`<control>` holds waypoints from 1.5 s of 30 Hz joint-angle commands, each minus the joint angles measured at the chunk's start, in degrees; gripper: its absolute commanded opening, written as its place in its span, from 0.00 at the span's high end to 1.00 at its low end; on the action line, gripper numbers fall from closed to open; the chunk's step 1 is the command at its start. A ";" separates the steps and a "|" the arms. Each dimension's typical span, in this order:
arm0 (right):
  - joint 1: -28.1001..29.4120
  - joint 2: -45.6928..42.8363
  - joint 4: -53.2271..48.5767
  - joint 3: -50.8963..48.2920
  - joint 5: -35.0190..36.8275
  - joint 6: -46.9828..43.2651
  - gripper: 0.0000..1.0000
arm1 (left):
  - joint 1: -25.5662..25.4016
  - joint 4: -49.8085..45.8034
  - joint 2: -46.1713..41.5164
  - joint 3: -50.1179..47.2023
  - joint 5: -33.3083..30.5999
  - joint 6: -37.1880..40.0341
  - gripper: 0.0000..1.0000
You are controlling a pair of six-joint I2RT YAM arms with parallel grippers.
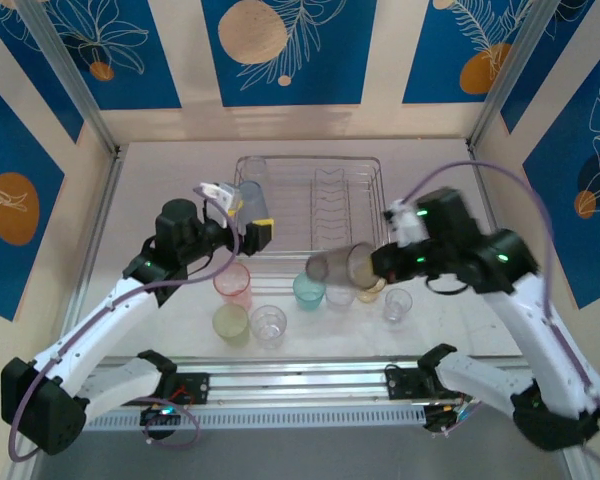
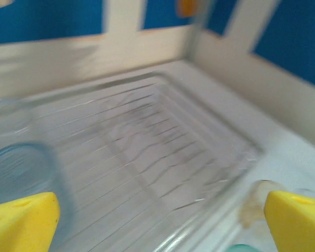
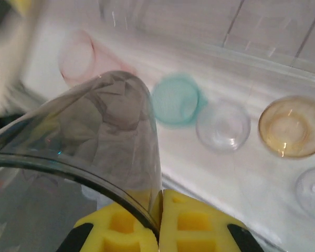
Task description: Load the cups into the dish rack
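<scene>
Pinching the rim wall of a grey cup (image 3: 94, 136), the right jaws hold it tipped at the near edge of the rack (image 1: 360, 170), the left jaws spread over the rack's left end by a blue cup (image 2: 21, 168); this light, slick plastic likely flexes, so a rim grip suits.

A robot test booth: printed blue wall panels (image 1: 330, 70), aluminium base rail (image 1: 300, 385).

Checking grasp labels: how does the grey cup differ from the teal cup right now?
The grey cup is smoky, the teal cup blue-green. The grey cup is airborne and tipped sideways, its rim pinched by the right gripper; the teal cup stands upright on the table, untouched. Both are translucent tumblers.
</scene>
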 commanded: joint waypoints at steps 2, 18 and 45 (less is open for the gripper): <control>-15.57 0.10 7.42 3.28 -26.13 -2.22 1.00 | -1.41 19.66 -1.37 -3.52 22.44 -1.24 0.00; -8.99 12.06 16.96 5.61 -37.97 -0.89 1.00 | -3.51 23.40 2.28 0.45 29.60 -3.36 0.00; -3.07 20.09 23.60 6.63 -37.82 0.85 1.00 | -3.59 28.10 4.10 3.10 29.92 -9.88 0.42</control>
